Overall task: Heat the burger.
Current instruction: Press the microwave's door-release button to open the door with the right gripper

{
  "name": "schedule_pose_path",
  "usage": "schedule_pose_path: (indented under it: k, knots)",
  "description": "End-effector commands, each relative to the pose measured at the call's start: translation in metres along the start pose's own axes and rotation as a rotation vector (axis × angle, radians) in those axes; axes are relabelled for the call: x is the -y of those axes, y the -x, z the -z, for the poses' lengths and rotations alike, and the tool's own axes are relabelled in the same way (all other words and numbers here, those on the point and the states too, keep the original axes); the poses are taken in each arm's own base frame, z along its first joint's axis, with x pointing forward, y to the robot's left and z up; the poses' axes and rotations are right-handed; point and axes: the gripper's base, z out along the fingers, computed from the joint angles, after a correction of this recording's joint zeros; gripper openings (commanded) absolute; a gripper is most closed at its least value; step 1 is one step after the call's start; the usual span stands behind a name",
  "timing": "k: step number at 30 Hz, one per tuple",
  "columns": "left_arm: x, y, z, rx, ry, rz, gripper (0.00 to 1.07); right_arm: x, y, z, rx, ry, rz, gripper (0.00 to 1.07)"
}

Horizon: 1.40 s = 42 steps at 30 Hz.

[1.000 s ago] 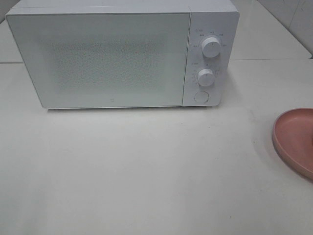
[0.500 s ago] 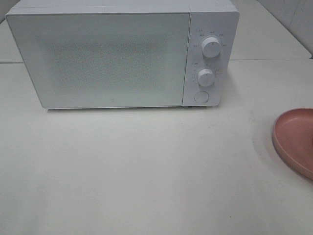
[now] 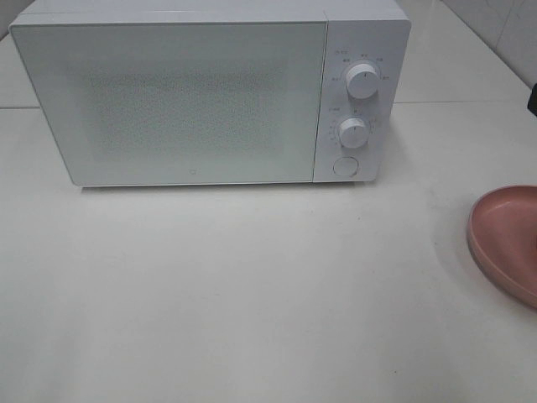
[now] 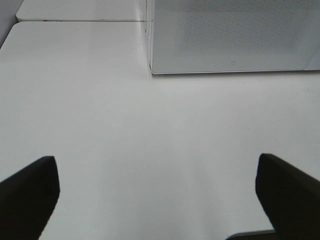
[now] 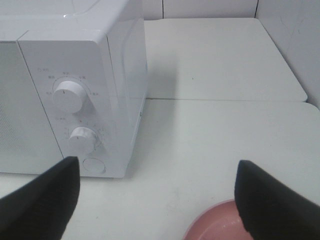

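White tabletop (image 3: 252, 294) with closed microwave (image 3: 193, 101), possibly tiled wall (image 3: 497, 29) alongside; left pincer (image 4: 156, 170) and right pincer (image 5: 157, 170) both apart, empty.

Here's the microwave (image 3: 361, 34): a smooth white casing, plastic or painted metal, I can't tell which, with a soft sheen down its side in the right wrist view. Its door (image 3: 176, 101) is a glossy pale panel, finely speckled with a dotted mesh. The upper knob (image 3: 362, 82), lower knob (image 3: 353, 133) and round button (image 3: 345, 166) look like smooth white plastic. The table (image 3: 252, 294) is a smooth off-white top, faintly reflective. The plate (image 3: 503, 239) is pink, smooth, low in sheen. The left gripper (image 4: 156, 165) and right gripper (image 5: 156, 167) show matt black, plastic-looking fingers (image 4: 27, 195)
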Motion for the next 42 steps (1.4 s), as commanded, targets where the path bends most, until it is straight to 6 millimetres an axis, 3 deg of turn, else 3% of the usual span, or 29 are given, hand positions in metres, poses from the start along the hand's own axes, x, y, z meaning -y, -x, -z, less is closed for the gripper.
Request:
schedule_pose_path:
  k: [1,12,22,42]
  knots:
    - [0.001,0.0,0.003,0.036,-0.011,0.003,1.0,0.001,-0.003,-0.01,0.067,-0.002,-0.012,0.78]
    - [0.001,0.0,0.003,0.036,-0.011,0.003,1.0,0.004,-0.023,-0.032,0.204,-0.011,0.012,0.77]
    - [0.001,0.0,0.003,0.036,-0.011,0.003,1.0,0.007,-0.04,-0.047,0.183,-0.037,0.029,0.76]
    - [0.001,0.0,0.003,0.036,-0.011,0.003,1.0,-0.056,-0.079,-0.07,0.14,-0.044,0.083,0.76]
